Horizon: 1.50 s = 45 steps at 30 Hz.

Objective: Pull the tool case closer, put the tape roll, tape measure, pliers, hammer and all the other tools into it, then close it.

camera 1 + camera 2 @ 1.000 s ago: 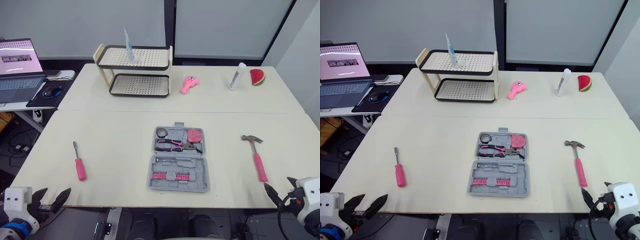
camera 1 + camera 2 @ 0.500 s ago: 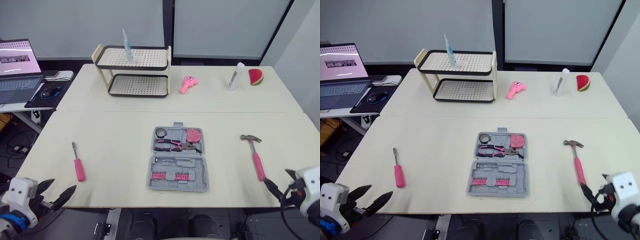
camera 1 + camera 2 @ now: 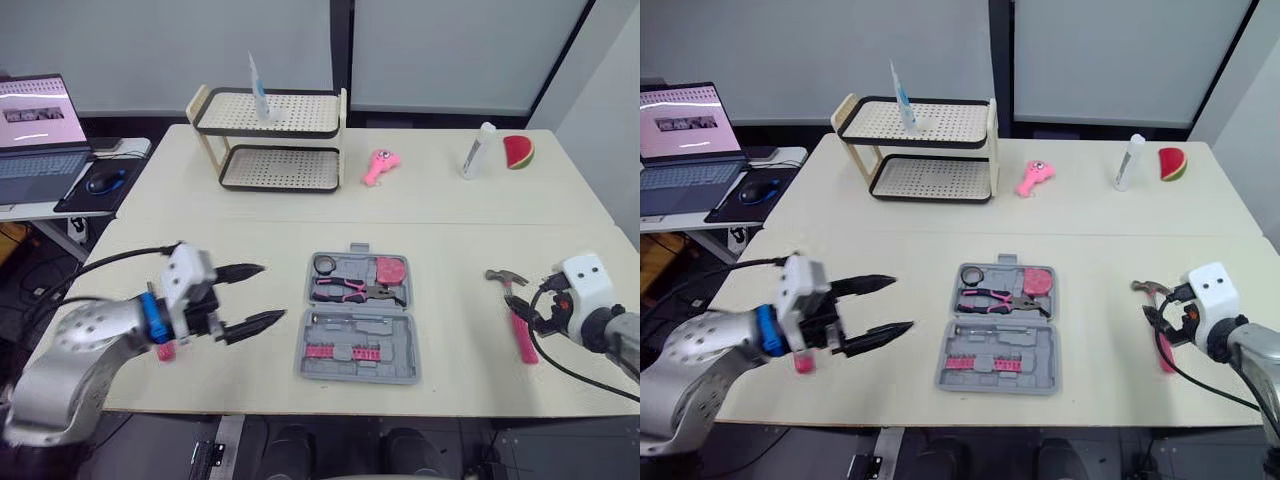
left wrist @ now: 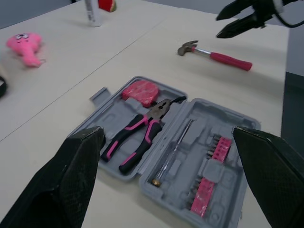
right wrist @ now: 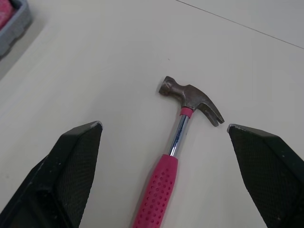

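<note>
Case [image 3: 358, 318] lies open and flat at mid-table, its hinge running 9 to 3 o'clock and the lid half toward 12. In the lid half sit the tape roll [image 3: 324, 265] at the 9 o'clock end, the pink tape measure [image 3: 389, 271] at the 3 o'clock end, and the pliers [image 3: 345, 291] laid across just nearer than both. The near half holds a metal shaft [image 3: 345, 321] and pink bit strips [image 3: 333, 352].

The hammer [image 3: 518, 318] lies on the table at 3 o'clock of the case, well apart from it, with its head toward 12. The right gripper [image 5: 164, 126] hangs over it with its fingers spread wide to either side of the handle, grasping nothing.

The left gripper [image 3: 272, 292] is at 9 o'clock of the case, near its edge and pointing at it. Its fingers [image 3: 250, 323] are parted and empty. A screwdriver [image 3: 803, 363] with a pink handle lies behind that gripper's wrist, largely hidden.

Far off at 11 o'clock stands a rack [image 3: 270, 140] with a tube [image 3: 257, 95] upright on its top shelf. A pink toy [image 3: 378, 168] is at 12 o'clock. A white bottle [image 3: 476, 152] and a watermelon slice [image 3: 518, 152] are at 1 o'clock. A laptop [image 3: 35, 125] and a mouse [image 3: 103, 182] sit on a side desk at 10 o'clock.
</note>
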Motion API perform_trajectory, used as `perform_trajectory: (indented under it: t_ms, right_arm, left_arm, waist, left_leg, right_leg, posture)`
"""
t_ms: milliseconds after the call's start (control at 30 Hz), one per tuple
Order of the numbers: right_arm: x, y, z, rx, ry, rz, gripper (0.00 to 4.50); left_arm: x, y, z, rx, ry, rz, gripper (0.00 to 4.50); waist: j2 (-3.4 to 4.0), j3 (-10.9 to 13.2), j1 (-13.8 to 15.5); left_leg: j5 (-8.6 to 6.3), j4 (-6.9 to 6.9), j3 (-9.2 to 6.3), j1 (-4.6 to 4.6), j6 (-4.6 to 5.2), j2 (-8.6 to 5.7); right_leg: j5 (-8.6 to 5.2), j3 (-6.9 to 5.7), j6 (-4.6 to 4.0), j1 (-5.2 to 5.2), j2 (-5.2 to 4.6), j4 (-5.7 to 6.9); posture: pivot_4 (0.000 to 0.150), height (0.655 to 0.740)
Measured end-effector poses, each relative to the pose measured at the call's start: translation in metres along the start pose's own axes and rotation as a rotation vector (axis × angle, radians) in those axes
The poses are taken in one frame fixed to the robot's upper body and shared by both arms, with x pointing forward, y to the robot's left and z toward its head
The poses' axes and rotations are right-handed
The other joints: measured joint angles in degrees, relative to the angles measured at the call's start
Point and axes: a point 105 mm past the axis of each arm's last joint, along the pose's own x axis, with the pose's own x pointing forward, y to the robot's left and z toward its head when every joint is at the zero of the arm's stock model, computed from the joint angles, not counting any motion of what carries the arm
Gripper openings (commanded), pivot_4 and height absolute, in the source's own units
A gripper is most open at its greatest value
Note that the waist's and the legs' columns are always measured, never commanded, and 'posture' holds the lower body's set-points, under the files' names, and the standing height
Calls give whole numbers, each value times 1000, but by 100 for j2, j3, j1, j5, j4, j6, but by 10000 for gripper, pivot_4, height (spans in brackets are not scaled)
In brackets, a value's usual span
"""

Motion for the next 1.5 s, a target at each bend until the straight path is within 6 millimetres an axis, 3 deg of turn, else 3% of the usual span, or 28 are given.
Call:
perform_trajectory:
  t_ms: [233, 433, 533, 700, 800, 1267, 1500]
  right_arm:
    - [37, -11, -9, 76, 62, -44, 44914]
    - [60, -13, -19, 104, 94, -52, 44914]
    - [70, -11, -19, 121, 88, -56, 39150]
    - [76, -9, -22, 151, 93, -59, 24170]
    - [77, -11, -22, 169, 96, -73, 19998]
    - [74, -6, -26, 190, 76, -98, 5856]
    - [71, -3, -28, 186, 76, -114, 2334]
  left_arm:
    - [38, -10, 33, 96, -39, -174, 45000]
    - [48, -16, 25, 74, -21, -218, 45000]
    - [50, -18, 23, 72, -17, -229, 45000]
    - [49, -19, 21, 68, -10, -230, 45000]
    - [50, -21, 21, 69, -10, -227, 45000]
    - [51, -21, 25, 100, -5, -219, 45000]
    - [50, -19, 24, 111, 12, -209, 45000]
  waist:
    - [3, 1, -18]
    - [6, 5, -28]
    - [6, 6, -20]
    - [6, 6, -19]
    - [7, 6, -18]
    - [7, 5, -4]
    - [7, 5, -5]
  left_leg:
    - [1, 9, 13, -5, 1, 0]
    - [2, 11, 16, -21, -2, 4]
    - [3, 11, 12, -21, -3, 4]
    - [3, 13, 13, -22, -4, 3]
    - [3, 14, 11, -22, -4, 3]
    - [3, 15, 10, -22, -3, 3]
    - [3, 15, 10, -22, -3, 2]
  right_leg:
    - [2, 0, 3, -6, 3, 4]
    - [2, 0, 3, -20, 5, 2]
    - [2, -2, 3, -20, 5, 4]
    - [2, -2, 3, -19, 5, 3]
    - [2, -2, 3, -18, 5, 3]
    - [2, -3, 3, -17, 5, 4]
    - [2, -2, 3, -17, 5, 4]
  posture:
    - [1500, 7290]
    - [1500, 7290]
    - [1500, 7290]
    - [1500, 7290]
    - [1500, 7290]
    - [1500, 7290]
    - [1500, 7290]
